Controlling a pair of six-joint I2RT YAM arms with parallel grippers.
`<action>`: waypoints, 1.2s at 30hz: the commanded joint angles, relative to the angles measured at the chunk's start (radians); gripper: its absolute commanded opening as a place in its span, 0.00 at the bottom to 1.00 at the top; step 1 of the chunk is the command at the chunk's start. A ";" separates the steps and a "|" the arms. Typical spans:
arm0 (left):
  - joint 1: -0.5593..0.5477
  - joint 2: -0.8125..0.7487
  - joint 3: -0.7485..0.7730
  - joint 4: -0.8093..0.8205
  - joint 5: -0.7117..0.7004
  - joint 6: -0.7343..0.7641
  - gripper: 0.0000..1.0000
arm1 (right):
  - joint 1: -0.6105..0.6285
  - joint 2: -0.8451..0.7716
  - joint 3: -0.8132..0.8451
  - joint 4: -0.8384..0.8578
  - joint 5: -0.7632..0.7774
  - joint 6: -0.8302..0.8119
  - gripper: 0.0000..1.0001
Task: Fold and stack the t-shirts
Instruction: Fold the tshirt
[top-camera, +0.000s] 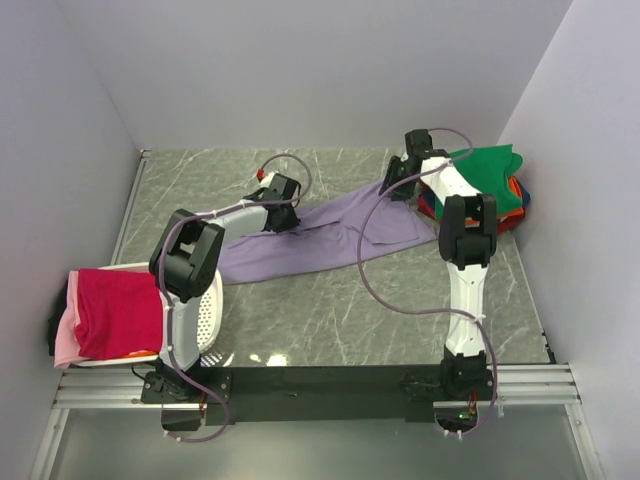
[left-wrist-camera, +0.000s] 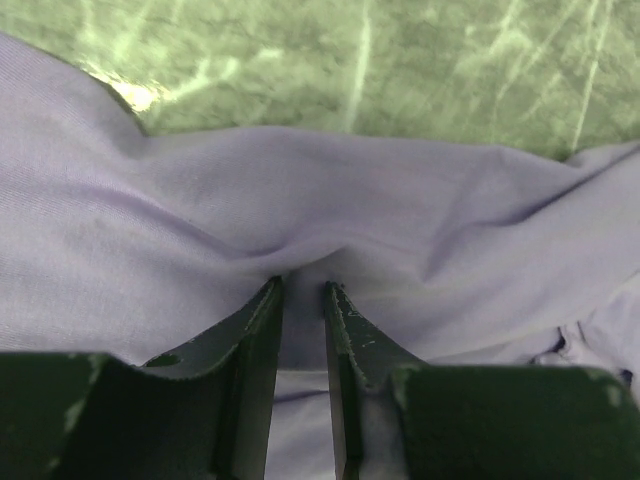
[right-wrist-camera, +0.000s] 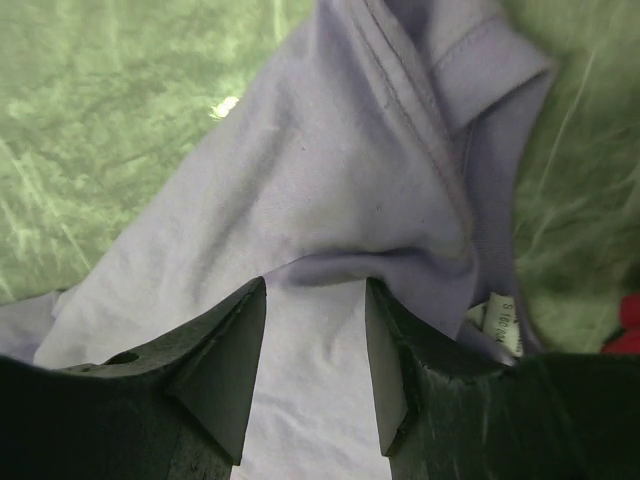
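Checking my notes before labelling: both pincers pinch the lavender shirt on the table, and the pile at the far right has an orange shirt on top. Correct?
Not quite: a green shirt tops that pile, orange only peeking out beneath, as the top external view shows. The rest stands: left pincer and right pincer both pinch the lavender shirt.

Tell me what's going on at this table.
Both arms are working the lavender shirt, stretched across the table. The left fingers pinch a fold of it; the right fingers grip it near the collar. A green shirt tops a pile at the far right, and a magenta shirt lies over the white basket at the left.
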 joint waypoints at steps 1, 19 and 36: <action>-0.034 -0.066 -0.003 0.032 0.017 -0.002 0.30 | -0.008 -0.111 0.004 0.067 -0.043 -0.062 0.52; -0.026 -0.250 -0.139 0.010 -0.092 0.024 0.31 | 0.204 -0.668 -0.760 0.244 0.094 -0.013 0.51; 0.081 -0.279 -0.230 0.038 -0.034 0.035 0.31 | 0.271 -0.522 -0.771 0.274 0.190 0.034 0.51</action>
